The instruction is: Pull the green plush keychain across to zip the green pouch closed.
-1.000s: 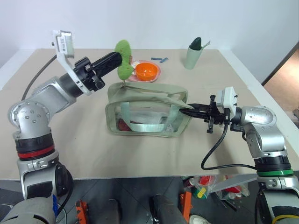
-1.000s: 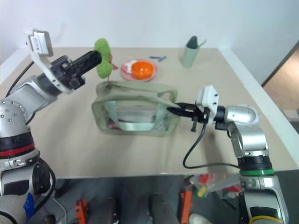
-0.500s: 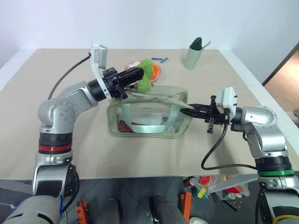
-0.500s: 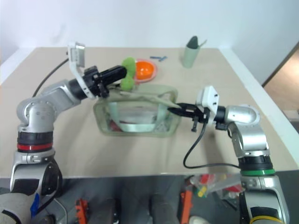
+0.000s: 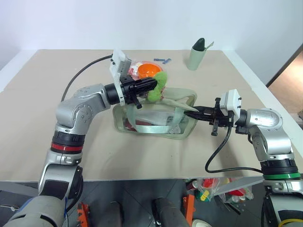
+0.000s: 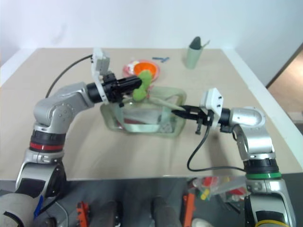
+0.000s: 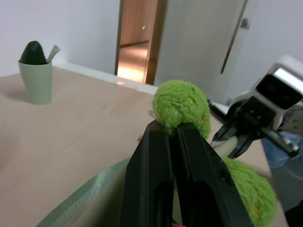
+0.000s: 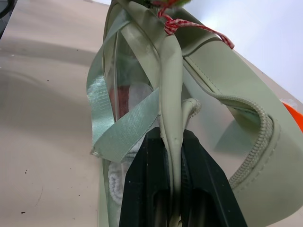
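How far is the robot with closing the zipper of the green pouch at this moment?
Done: both grips are set. The right gripper is shut on the end of the green pouch, and the left gripper is shut on the green plush keychain. In hand: the keychain sits above the middle of the pouch top. Left: the stretch toward the right gripper still gapes, so the pull is not finished.

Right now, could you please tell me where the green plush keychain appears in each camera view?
Left eye view: green plush keychain above the green pouch, at the left pincer.
Right eye view, same spot.
Left wrist view, centre, clamped.
Right wrist view: top edge, mostly cut off.
Shared landmark: pale green cup.
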{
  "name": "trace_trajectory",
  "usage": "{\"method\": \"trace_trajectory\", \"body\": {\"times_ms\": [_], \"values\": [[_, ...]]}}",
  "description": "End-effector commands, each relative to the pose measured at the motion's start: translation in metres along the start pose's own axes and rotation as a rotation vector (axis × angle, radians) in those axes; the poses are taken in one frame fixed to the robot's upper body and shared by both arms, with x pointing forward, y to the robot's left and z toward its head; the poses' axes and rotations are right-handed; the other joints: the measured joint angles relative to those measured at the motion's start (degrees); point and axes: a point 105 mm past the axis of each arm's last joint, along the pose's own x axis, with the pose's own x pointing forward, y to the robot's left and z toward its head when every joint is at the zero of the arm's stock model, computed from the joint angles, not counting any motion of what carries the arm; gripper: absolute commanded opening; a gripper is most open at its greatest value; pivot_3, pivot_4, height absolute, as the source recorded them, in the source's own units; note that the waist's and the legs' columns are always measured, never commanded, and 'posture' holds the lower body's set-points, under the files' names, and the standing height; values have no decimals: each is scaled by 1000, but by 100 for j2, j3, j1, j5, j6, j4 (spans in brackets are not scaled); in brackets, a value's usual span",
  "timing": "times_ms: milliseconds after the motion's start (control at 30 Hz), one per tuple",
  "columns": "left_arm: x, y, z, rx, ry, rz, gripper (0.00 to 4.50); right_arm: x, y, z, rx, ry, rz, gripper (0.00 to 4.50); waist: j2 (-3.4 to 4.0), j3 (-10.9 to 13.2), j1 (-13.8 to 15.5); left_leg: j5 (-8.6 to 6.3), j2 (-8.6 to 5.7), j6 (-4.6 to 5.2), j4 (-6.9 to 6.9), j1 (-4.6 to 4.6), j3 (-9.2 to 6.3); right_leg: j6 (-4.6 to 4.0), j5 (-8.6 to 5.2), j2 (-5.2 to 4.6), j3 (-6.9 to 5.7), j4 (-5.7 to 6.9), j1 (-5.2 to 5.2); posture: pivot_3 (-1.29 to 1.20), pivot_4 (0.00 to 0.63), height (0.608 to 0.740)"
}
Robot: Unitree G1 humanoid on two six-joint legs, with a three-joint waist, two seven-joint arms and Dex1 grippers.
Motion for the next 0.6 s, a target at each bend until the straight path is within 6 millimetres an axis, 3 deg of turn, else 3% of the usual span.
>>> {"method": "trace_trajectory", "body": {"times_ms": [33, 67, 200, 233, 267, 333, 433, 467, 533, 600], "values": [[0, -4, -8, 50, 60, -16, 101, -1, -2, 12, -52, -31, -7, 0, 0, 0, -1, 0, 0, 0, 0, 0, 1, 0, 0, 0, 0, 0, 0, 0, 150, 740], [0, -3, -11, 63, 78, -11, 101, 0, -2, 12, -52, -33, -5, 0, 0, 0, -1, 0, 0, 0, 0, 0, 0, 0, 0, 0, 0, 0, 0, 0, 150, 740], [-3, -3, -14, 97, 108, -5, 865, 2, -2, 12, -54, -36, -2, 0, 0, 0, -1, 0, 1, 0, 0, 1, 0, 0, 0, 1, -1, 0, 0, 0, 150, 740], [-4, -2, -15, 109, 120, -2, 1286, 2, -2, 12, -54, -36, -1, 0, 0, 0, -3, 0, 1, 0, 0, 2, 0, 0, 0, 1, 0, 0, 0, 0, 150, 740], [-6, -1, -15, 121, 130, 1, 1434, 3, -2, 12, -54, -36, 0, 0, 0, 0, -4, 0, 1, 0, -1, 2, 0, 0, 0, 1, 0, 0, 0, 0, 150, 740], [-11, 1, -14, 153, 154, 5, 2372, 3, -2, 11, -54, -36, 1, 0, 0, 0, -15, 0, 2, 0, -1, 2, 0, 0, 0, 1, 0, 1, 0, 0, 150, 740], [-21, 4, -8, 192, 186, 8, 3204, 3, -1, 10, -55, -35, 2, 0, 1, 0, -25, 0, 3, 0, -1, 4, 0, -1, 0, 3, -1, 2, -1, 0, 150, 740], [-25, 6, -6, 205, 198, 12, 3703, 3, -1, 10, -55, -35, 2, 0, 2, 0, -27, 0, 3, 0, -2, 4, -1, -1, 0, 3, -1, 2, -1, 0, 150, 740], [-33, 11, -4, 234, 225, 28, 4280, 3, -1, 10, -55, -36, 2, 0, 2, 0, -29, 0, 3, 0, -2, 5, 0, -1, 0, 3, -1, 2, -1, 0, 150, 740], [-42, 16, 0, 266, 247, 44, 4443, 3, -1, 9, -56, -36, 3, 0, 2, 1, -35, 0, 3, 0, -2, 5, 0, -2, 0, 3, 0, 2, -2, 0, 150, 740]]}}
